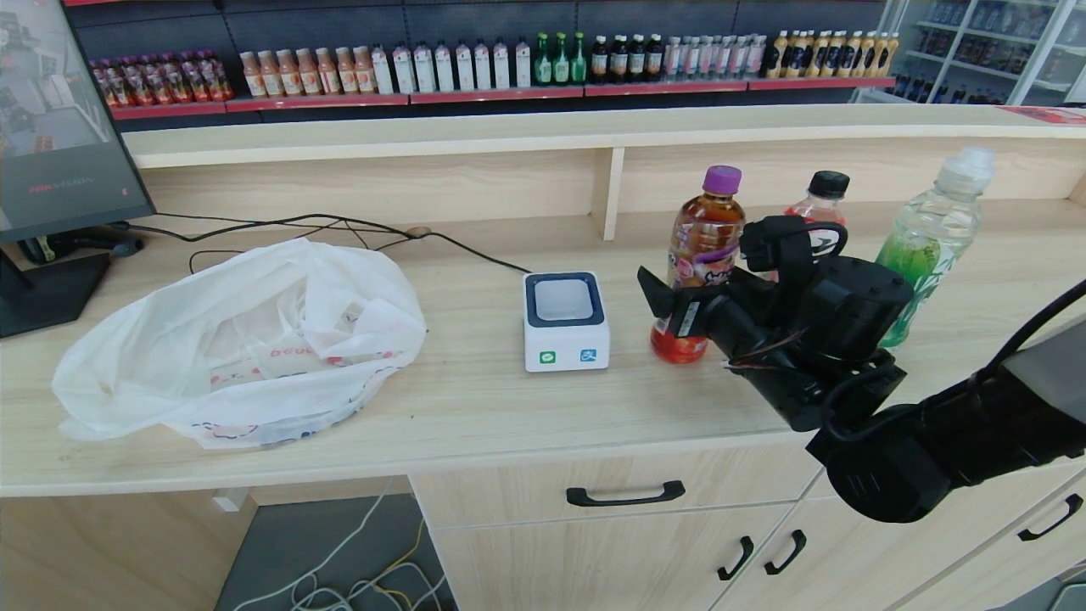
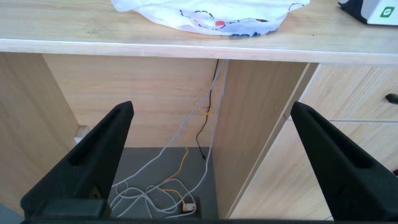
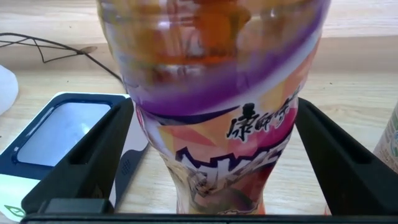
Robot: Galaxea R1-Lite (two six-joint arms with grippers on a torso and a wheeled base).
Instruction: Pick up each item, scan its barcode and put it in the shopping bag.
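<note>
Right gripper [image 1: 683, 312] spread open around the purple-capped bottle [image 1: 702, 246] on the counter [image 1: 509, 407]; left gripper [image 2: 211, 163] open, holding nothing, below the counter's front edge.

Head view: the bottle stands upright just right of the scanner [image 1: 566, 321]. The right arm hides the lower part of the black-capped bottle [image 1: 825, 197] and part of the green-label bottle [image 1: 932, 238]. The shopping bag [image 1: 246, 339] lies crumpled at the left, its contents hard to make out. A gap of counter lies between bag and scanner. The monitor [image 1: 51, 110] is cut off.
Left wrist view: bag edge overhead, cables [image 2: 180, 168] under the counter.
Right wrist view: the bottle sits between the fingers [image 3: 81, 165], cap cut off, with writing on its label below a purple band; whether the fingers touch it cannot be told.
</note>
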